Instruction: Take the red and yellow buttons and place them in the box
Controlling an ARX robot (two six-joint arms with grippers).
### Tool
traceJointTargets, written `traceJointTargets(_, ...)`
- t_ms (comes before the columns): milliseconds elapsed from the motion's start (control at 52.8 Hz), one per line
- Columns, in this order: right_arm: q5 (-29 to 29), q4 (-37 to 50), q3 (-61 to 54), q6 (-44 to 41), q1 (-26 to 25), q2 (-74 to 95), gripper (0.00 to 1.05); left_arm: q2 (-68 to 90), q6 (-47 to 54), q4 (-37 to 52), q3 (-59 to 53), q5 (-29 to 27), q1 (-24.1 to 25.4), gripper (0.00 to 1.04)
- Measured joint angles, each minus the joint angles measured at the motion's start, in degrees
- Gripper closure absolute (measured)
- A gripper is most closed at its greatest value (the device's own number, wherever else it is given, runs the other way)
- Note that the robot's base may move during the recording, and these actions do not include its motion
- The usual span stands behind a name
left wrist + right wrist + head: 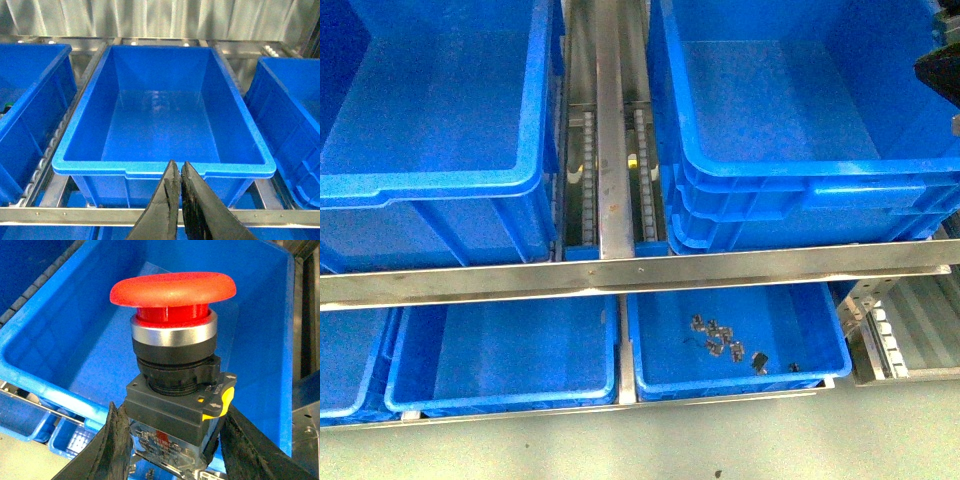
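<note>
My right gripper (172,440) is shut on the boxy grey body of a red button (172,290) and holds it upright, cap up, above the inside of a large deep blue box (265,340). In the front view only a dark part of my right arm (940,75) shows, over the right-hand box (790,165). My left gripper (177,170) is shut and empty, just in front of the near rim of another large blue box (100,166), which looks empty. No yellow button is in view.
A second large blue crate (430,170) stands at the left, with a metal roller track (610,150) between the two. A steel rail (620,270) crosses the front. Below it are shallow blue trays (500,400); one holds several small dark parts (720,340).
</note>
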Motion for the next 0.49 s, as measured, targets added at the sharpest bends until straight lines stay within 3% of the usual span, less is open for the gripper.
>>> traceJointTargets(284,-2.19,0.0,5.84,1.46,0.39,6.16,0.64,-0.02,-0.02,-0.02,0.0,0.0,0.0,1.01)
traceJointTargets(492,-2.45,-0.63,16.7,3.32,-0.04,17.25,0.64,-0.02,0.0,-0.02,0.0,0.0,0.0,0.67)
